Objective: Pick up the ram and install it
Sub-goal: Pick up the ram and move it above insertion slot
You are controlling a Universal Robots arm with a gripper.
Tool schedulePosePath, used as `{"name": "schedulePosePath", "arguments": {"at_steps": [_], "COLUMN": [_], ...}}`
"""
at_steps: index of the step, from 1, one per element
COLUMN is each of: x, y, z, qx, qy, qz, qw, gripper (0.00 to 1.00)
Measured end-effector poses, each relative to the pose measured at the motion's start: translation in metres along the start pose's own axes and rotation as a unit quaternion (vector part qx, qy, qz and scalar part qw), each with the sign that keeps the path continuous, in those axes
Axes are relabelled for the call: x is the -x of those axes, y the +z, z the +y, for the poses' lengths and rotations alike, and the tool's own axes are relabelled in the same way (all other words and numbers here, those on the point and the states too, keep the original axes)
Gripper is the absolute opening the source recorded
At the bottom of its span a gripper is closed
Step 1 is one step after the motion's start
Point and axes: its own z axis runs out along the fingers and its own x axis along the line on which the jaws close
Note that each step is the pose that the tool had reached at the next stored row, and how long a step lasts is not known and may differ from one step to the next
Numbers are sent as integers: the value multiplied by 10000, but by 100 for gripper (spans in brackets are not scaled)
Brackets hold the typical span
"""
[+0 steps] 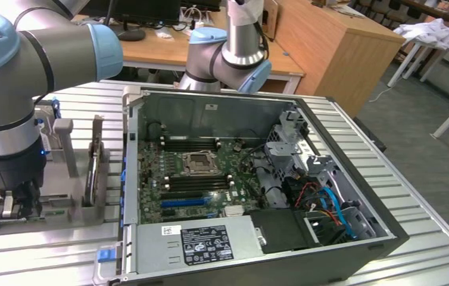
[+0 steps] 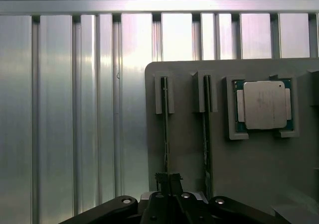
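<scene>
As gripper (image 2: pixel 168 180) clamps it, ram (image 2: pixel 165 134) stands slotted

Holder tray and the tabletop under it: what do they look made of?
Holder tray: matte grey, no glare, likely plastic. Tabletop: bare ribbed metal, probably aluminium, judging by its bright streaky reflections.

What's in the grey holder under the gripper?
A processor and two rams on edge in slots. The gripper is shut on the ram farther from the processor, covering its near end.
</scene>
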Motion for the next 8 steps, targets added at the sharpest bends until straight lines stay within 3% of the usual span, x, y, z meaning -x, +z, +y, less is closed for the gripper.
{"name": "schedulePosePath", "arguments": {"at_steps": [8], "x": [1], "y": [-89], "z": [4], "qx": [2], "qy": [0], "qz": [1], "qw": [10000], "gripper": [12]}}
